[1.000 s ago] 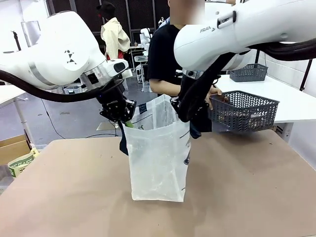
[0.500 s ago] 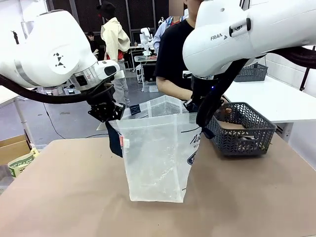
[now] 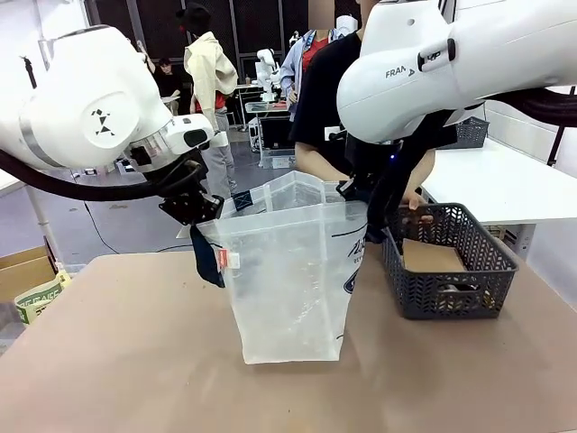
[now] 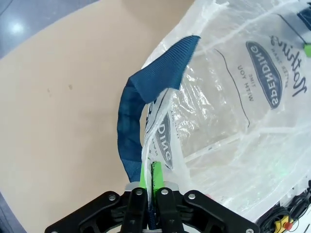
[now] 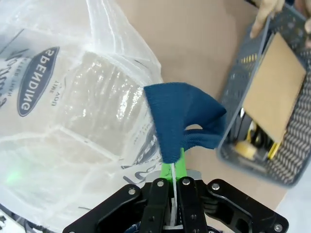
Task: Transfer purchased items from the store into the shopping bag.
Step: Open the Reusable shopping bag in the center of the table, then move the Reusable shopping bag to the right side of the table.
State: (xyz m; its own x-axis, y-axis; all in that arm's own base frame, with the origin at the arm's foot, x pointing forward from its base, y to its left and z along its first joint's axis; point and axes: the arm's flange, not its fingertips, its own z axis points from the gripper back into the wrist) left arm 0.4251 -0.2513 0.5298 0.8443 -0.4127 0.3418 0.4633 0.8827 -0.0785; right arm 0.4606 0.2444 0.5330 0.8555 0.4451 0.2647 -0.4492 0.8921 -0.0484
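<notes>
While both arms hold the shopping bag open over the table, the left gripper is pinched fully closed on the thin film of the bag's rim. A navy strap handle loops away just beyond its fingertips. The right gripper is likewise clamped tight on the opposite rim, with the other navy strap bunched directly above its green pads. The bag's mouth stretches between the two grippers, and its body hangs below them, the base apparently resting on the table.

Just beside the right gripper, on its outer side, sits the store, a dark grey lattice basket. It holds a flat tan box and some small items. A person's hand grips its far rim.

The bag looks light, thin, soft and slippery, and would likely sag shut if either pinch were released. The rim near a strap seam seems the firmest place to grip. The basket looks stiff and is best taken by its rim.
</notes>
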